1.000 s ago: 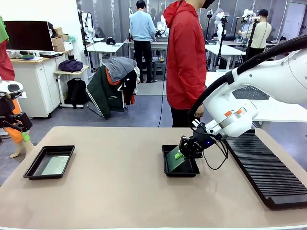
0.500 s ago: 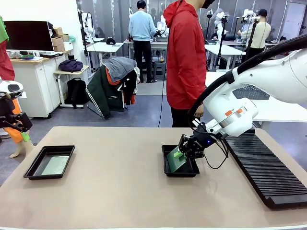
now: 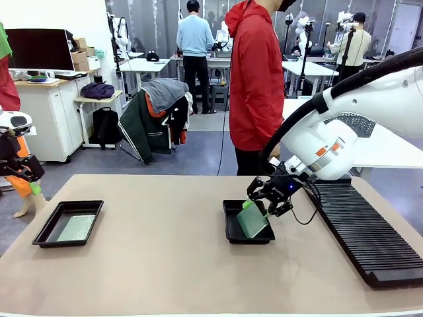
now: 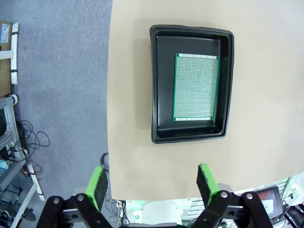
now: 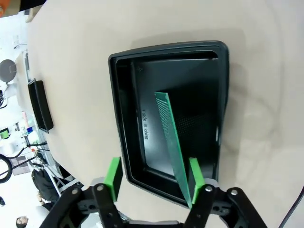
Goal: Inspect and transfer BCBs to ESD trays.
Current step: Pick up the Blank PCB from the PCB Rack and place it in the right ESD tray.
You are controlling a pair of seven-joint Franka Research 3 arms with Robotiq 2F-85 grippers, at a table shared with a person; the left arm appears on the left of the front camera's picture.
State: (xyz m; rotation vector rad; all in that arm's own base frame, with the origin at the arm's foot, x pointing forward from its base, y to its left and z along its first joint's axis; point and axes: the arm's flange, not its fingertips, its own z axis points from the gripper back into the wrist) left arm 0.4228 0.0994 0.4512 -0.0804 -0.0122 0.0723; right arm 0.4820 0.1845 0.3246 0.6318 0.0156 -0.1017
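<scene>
Release is the step in hand: the right hand (image 3: 269,204), fingers spread, lets a board (image 3: 252,220) lean tilted in the black tray (image 3: 231,232); next, lift clear.

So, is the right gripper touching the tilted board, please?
Cannot tell: in the right wrist view the board runs close beside one pad of the right gripper; no gap or contact shows plainly.
</scene>
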